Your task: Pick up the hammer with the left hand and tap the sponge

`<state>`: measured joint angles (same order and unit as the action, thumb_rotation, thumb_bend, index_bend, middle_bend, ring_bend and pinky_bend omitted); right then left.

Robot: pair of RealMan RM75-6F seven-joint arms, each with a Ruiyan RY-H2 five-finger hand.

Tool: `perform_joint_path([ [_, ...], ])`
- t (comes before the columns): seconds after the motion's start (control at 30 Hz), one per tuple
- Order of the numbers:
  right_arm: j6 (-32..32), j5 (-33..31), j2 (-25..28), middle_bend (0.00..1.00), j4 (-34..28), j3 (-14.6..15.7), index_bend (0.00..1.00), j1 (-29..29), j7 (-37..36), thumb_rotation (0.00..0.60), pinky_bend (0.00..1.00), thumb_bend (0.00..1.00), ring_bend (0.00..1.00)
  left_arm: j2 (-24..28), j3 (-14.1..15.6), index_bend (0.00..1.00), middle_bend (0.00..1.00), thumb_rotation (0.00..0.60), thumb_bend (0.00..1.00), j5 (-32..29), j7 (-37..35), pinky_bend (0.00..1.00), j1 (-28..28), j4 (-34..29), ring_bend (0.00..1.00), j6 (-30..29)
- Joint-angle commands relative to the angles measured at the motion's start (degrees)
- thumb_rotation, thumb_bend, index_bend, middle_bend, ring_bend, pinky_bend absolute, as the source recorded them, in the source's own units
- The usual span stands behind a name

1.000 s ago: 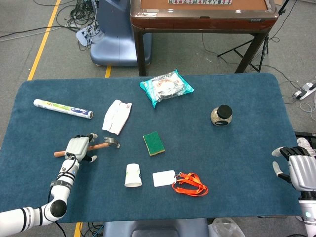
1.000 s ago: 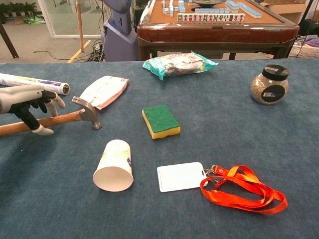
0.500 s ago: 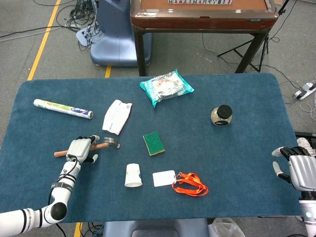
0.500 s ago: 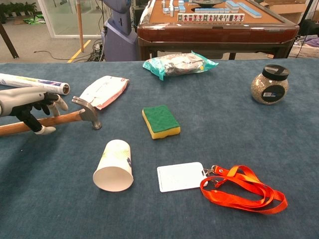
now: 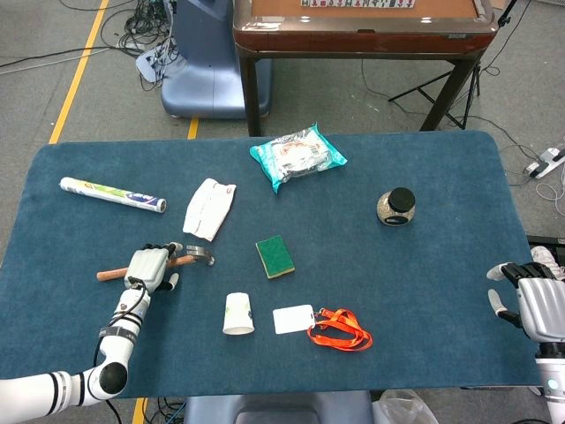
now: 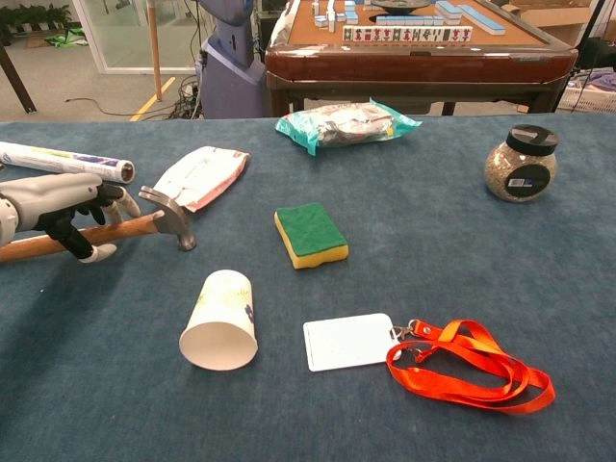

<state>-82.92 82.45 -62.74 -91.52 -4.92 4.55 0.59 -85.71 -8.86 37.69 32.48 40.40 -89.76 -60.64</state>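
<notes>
The hammer has a smooth wooden handle and a dull grey steel claw head, and it lies flat on the tabletop to the left of the sponge, well apart from it. The sponge is a flat block with a scratchy green top and a soft yellow foam body. The left hand, grey shell over dark fingers, lies across the handle with its fingers curled around the wood, close behind the head. The right hand hovers at the tabletop's edge far right of the sponge, fingers spread and holding nothing.

Against the picture half a second earlier, the left hand has slid along the handle toward the head (its fingers now wrap further around the wood), while the hammer itself has not shifted.

Just below and left of the sponge lies a tipped paper cup, and below the sponge a white card with a glossy orange lanyard. Above it lies a crinkled teal packet.

The tabletop is covered in napped dark blue cloth. Beyond it stands a wooden game table on a grey floor with loose cables.
</notes>
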Motion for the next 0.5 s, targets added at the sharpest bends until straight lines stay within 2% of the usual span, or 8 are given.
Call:
perform_joint_path([
  [0.03, 0.07, 0.02, 0.05, 0.45, -0.03, 0.03, 0.46, 0.03, -0.02, 0.600, 0.29, 0.37, 0.39, -0.29, -0.07, 0.23, 0.31, 0.600, 0.38, -0.09, -0.03, 0.15, 0.13, 0.39, 0.24, -0.01],
  [0.5, 0.38, 0.34, 0.39, 0.45, -0.13, 0.28, 0.46, 0.09, -0.74, 0.600, 0.29, 0.37, 0.39, -1.45, -0.08, 0.30, 0.37, 0.600, 0.42, -0.78, -0.03, 0.15, 0.36, 2.12, 0.28, 0.30],
])
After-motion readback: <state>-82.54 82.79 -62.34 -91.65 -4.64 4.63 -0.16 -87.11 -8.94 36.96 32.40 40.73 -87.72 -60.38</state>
